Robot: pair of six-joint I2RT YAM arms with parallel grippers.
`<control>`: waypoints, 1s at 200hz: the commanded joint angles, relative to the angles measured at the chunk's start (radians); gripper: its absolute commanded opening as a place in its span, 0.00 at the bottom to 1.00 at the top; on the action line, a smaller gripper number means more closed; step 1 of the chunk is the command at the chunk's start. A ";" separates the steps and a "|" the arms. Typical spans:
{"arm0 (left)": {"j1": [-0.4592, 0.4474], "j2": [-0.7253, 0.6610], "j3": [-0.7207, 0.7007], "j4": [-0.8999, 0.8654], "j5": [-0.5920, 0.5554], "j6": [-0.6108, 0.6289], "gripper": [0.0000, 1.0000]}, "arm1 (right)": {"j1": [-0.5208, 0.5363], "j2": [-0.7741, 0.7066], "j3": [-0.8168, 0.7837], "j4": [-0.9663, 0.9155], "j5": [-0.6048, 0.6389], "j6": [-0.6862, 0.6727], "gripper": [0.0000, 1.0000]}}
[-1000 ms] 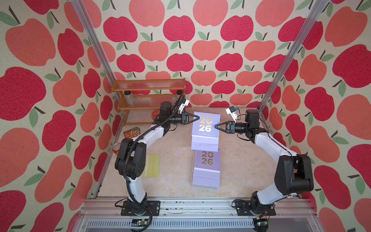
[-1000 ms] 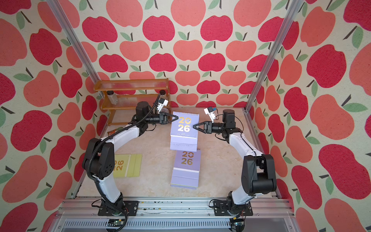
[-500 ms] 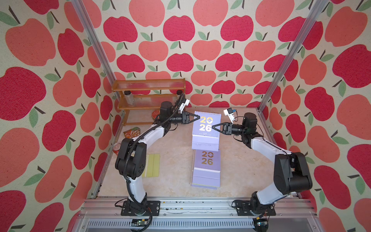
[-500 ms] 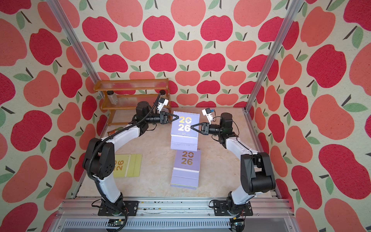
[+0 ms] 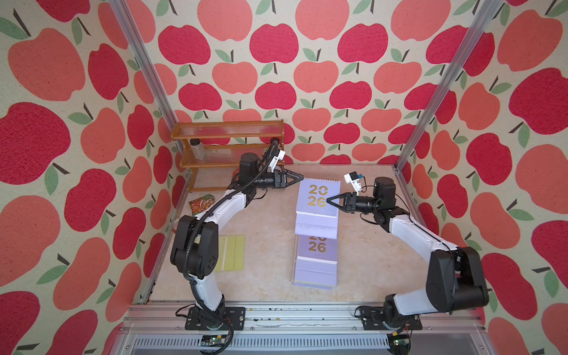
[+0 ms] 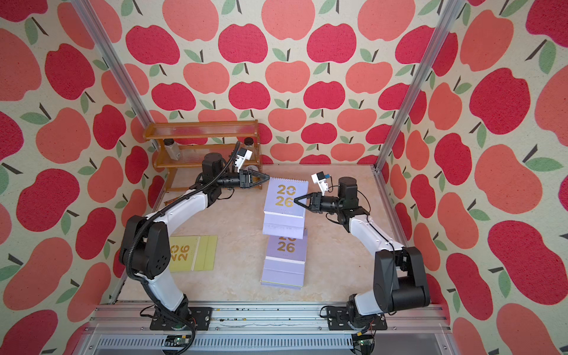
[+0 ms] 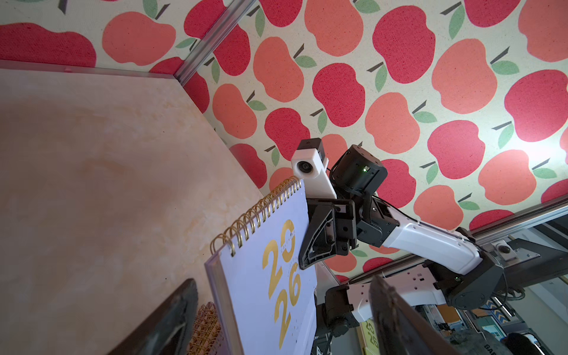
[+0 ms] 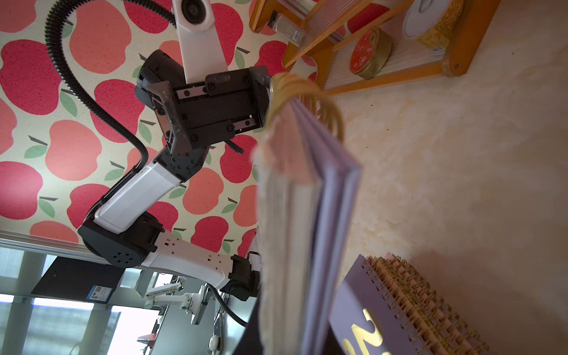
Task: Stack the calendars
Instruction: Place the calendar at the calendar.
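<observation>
The left fingers [image 8: 167, 104] have sprung wide beside the spiral corner of the lifted lilac calendar [image 5: 312, 199], and the right fingers [image 7: 316, 236] have come in and pinched its right edge.
Apple-print walls [image 5: 307, 76] and aluminium posts [image 5: 145, 61] box in a mottled beige worktop [image 5: 270, 221]. At the left a wooden shelf rack [image 5: 227, 132] stands in the back corner. A snack packet [image 5: 201, 203] lies before it, and a yellow-green calendar [image 6: 190, 253] lies flat nearer the front. In the middle the held calendar hangs above the worktop, its loose pages drooping over the far end of a lilac stack of calendars [image 5: 315, 267] lying flat.
</observation>
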 commanded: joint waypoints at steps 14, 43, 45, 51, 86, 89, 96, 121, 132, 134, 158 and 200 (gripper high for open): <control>0.034 -0.130 -0.001 -0.192 -0.047 0.181 0.88 | -0.004 -0.135 -0.037 -0.403 0.039 -0.124 0.00; 0.056 -0.165 -0.046 -0.190 -0.058 0.177 0.88 | 0.001 -0.187 -0.152 -0.388 0.033 -0.075 0.00; 0.056 -0.168 -0.047 -0.188 -0.057 0.175 0.88 | 0.001 -0.189 -0.160 -0.385 0.034 -0.070 0.00; 0.057 -0.170 -0.057 -0.181 -0.059 0.172 0.88 | 0.002 -0.194 -0.183 -0.365 0.033 -0.052 0.00; 0.057 -0.169 -0.074 -0.149 -0.047 0.141 0.88 | 0.033 -0.214 -0.302 -0.200 0.034 0.073 0.00; 0.057 -0.169 -0.074 -0.148 -0.046 0.139 0.87 | 0.038 -0.215 -0.308 -0.194 0.037 0.077 0.00; 0.057 -0.170 -0.072 -0.148 -0.046 0.139 0.88 | 0.046 -0.217 -0.318 -0.183 0.041 0.086 0.00; 0.057 -0.171 -0.075 -0.149 -0.044 0.139 0.88 | 0.078 -0.226 -0.347 -0.146 0.063 0.117 0.00; 0.056 -0.173 -0.078 -0.148 -0.044 0.138 0.88 | 0.086 -0.228 -0.358 -0.137 0.072 0.122 0.00; 0.055 -0.173 -0.078 -0.149 -0.044 0.138 0.88 | 0.088 -0.229 -0.361 -0.136 0.073 0.124 0.00; 0.056 -0.176 -0.081 -0.148 -0.044 0.139 0.88 | 0.095 -0.231 -0.383 -0.106 0.084 0.144 0.00; 0.055 -0.167 -0.080 -0.142 -0.042 0.136 0.88 | 0.105 -0.219 -0.392 -0.092 0.094 0.148 0.00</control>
